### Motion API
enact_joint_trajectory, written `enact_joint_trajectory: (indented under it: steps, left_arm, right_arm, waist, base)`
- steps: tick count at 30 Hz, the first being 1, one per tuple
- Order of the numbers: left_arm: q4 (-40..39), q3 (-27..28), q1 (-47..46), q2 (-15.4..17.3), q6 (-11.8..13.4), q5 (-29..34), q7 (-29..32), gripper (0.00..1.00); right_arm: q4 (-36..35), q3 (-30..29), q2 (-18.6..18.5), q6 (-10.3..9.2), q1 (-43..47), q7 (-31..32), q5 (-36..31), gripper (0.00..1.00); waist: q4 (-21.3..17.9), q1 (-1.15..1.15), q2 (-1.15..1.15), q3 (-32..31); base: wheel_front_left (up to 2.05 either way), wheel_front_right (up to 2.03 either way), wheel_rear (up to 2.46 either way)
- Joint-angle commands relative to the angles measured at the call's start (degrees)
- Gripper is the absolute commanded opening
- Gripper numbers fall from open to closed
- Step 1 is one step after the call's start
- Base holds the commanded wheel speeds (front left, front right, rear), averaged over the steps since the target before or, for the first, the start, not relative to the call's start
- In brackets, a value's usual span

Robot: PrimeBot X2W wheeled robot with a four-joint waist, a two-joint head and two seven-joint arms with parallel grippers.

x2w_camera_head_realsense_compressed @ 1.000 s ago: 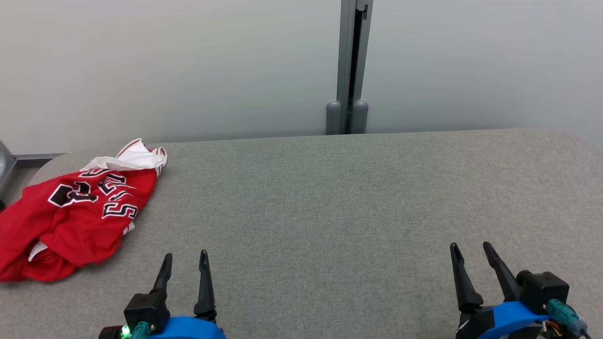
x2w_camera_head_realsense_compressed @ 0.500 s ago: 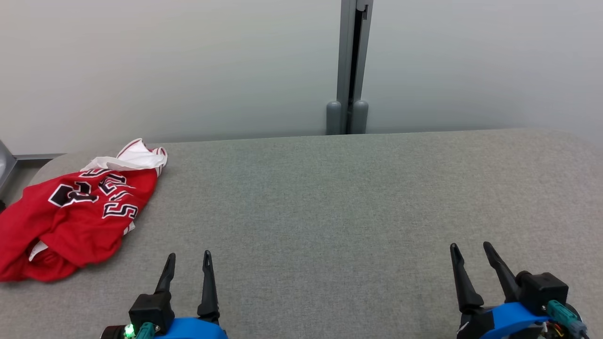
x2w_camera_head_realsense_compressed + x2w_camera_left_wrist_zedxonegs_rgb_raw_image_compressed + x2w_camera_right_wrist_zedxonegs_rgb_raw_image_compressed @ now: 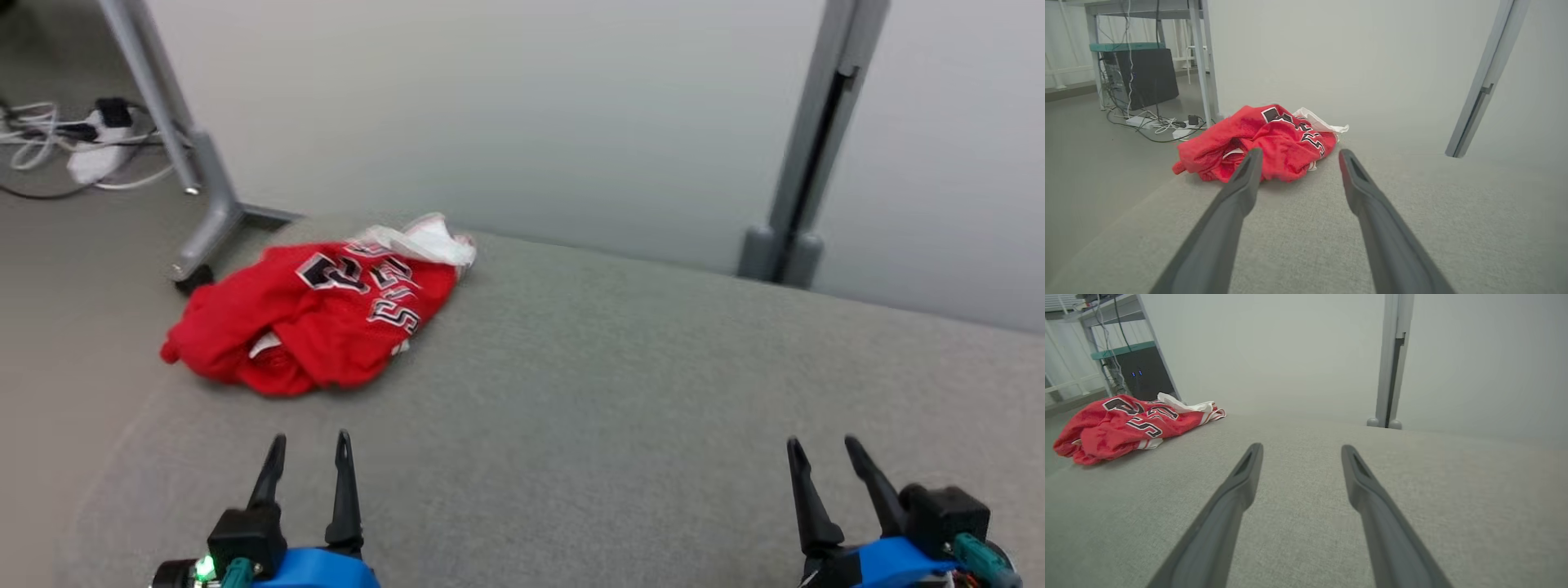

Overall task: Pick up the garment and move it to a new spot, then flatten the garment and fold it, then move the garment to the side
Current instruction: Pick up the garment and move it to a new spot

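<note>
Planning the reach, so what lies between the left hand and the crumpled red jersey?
Only bare grey fabric tabletop separates the open left hand from the crumpled red jersey, as head and left wrist views show.

The head view looks forward and down over the grey desk (image 3: 571,392) from above, angled toward its far left corner. The left wrist view skims low along the left gripper (image 3: 1299,152), near the red garment (image 3: 1274,139). The right wrist view skims low along the right gripper (image 3: 1300,446), farther from it. All three share the garment, the desk and the grey post (image 3: 804,163).
</note>
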Motion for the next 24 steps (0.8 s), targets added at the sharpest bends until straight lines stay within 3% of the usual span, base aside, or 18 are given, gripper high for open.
enact_joint_trajectory:
  steps: [1, 8, 19, 24]
  left_arm:
    - [-0.28, 0.36, 0.42, 0.44, 0.17, 0.17, -0.26, 1.00]
    - [-1.41, 0.68, 1.39, 1.45, 0.68, -0.10, 0.04, 1.00]
    - [-4.39, 2.89, 3.84, 1.88, 2.43, -1.41, -0.20, 1.00]
    - [-6.80, 3.65, 0.11, 2.55, 0.33, -4.02, 2.29, 1.00]
  right_arm:
    - [-0.02, 0.12, -0.24, 0.13, 0.43, -0.39, -0.01, 1.00]
    - [0.39, 1.39, -0.26, 0.12, 0.24, -0.58, 0.89, 1.00]
    - [1.57, 5.53, -0.26, 0.07, -3.28, -0.03, 0.59, 1.00]
    - [2.14, 4.51, -0.26, 0.07, -2.37, -0.56, 1.21, 1.00]
  waist:
    - [3.03, 0.01, 0.00, 2.28]
    - [12.18, 0.01, 0.00, 2.11]
    - [13.36, 0.01, 0.00, 3.67]
    - [13.07, 0.01, 0.00, 3.23]
  base:
    - [0.00, 0.00, 0.00]
    - [0.00, 0.00, 0.00]
    - [0.00, 0.00, 0.00]
    - [0.00, 0.00, 0.00]
